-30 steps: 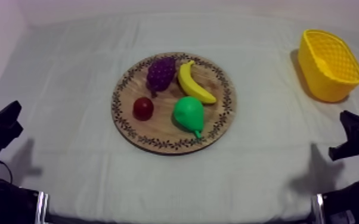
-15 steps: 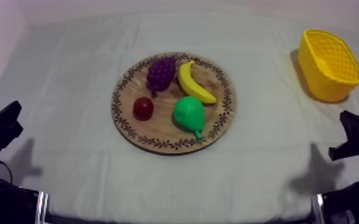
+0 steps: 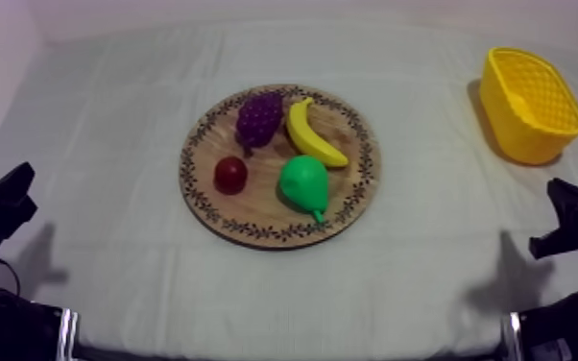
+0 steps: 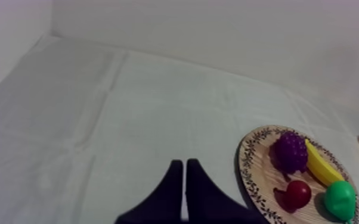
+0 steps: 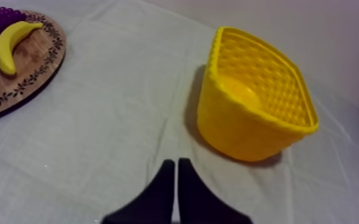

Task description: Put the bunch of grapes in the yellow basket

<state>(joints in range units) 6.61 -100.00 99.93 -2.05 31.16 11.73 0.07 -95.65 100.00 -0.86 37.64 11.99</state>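
So, grapes (image 3: 259,117) on board (image 3: 254,206), far edge; basket (image 3: 531,132) well apart, rt side.

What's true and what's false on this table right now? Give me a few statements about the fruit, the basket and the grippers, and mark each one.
1. The bunch of grapes lies on the wooden board. True.
2. The banana is inside the yellow basket. False: the banana lies on the board, right beside the grapes.
3. The left gripper is shut on the small red fruit. False: it is shut on nothing, and the small red fruit lies on the board.
4. The right gripper is shut on nothing, over the cloth in front of the basket. True.
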